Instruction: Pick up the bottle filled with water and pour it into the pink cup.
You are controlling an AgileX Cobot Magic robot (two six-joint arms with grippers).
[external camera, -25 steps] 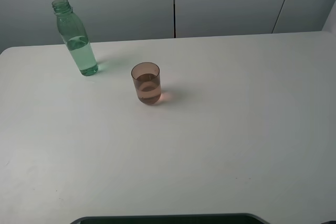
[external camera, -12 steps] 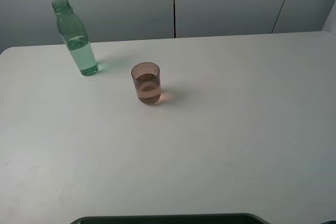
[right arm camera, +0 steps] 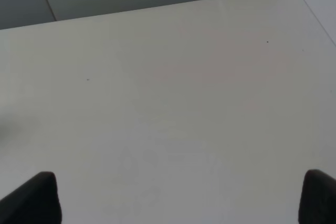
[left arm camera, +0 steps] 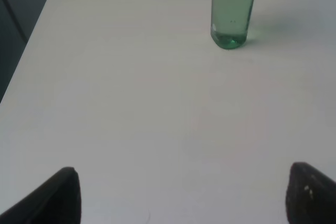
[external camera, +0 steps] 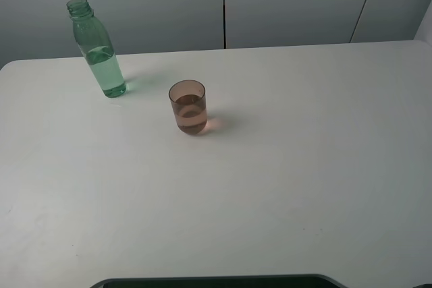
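The bottle is seen upright at the table's far left, the cup nearby to its right, while both the left gripper and right gripper are held wide open, empty.

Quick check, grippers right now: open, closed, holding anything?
Left gripper: open, holding nothing; the bottle stands well ahead of it on the table.
Right gripper: open, holding nothing; only bare table between its fingertips.
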